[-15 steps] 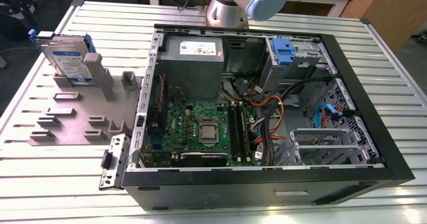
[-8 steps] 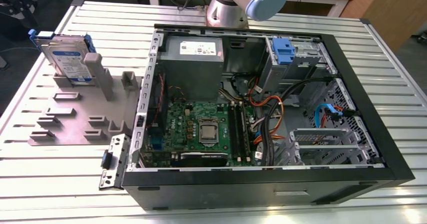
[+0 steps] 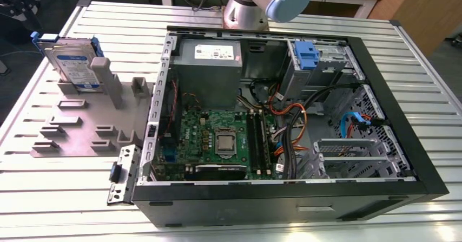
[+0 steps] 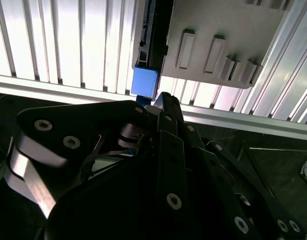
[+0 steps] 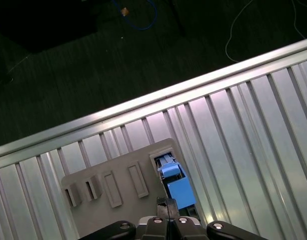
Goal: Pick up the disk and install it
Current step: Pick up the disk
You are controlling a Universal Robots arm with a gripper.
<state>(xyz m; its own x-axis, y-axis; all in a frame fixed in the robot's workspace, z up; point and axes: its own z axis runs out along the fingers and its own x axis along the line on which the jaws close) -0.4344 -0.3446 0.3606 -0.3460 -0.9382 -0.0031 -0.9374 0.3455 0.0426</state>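
Your slatted metal table (image 3: 58, 198) carries the open black computer case (image 3: 289, 198), lying on its side with the green motherboard (image 3: 216, 133) facing up. The arm (image 3: 267, 4) rises behind the case. Inside the case, the grey power supply box (image 3: 209, 63) bears a white sticker (image 3: 215, 51), and its print is too small for you to read. A blue plastic latch piece (image 3: 307, 55) sits in the drive bay beside it.

Towards the exterior view's left of the case, a grey slotted holder (image 3: 86, 123) lies flat on the table. The disk (image 3: 72, 63) stands upright on its edge in the holder's far end. Its white-and-blue label faces the camera, and its blue side rails show. The wording on the label cannot be made out.

In both wrist views you look down past the gripper (image 5: 166, 202) (image 4: 161, 97) at the holder and the blue end of the disk (image 5: 176, 187) (image 4: 144, 82). The fingers are clenched together with nothing between them, and they hang above the disk without touching it.
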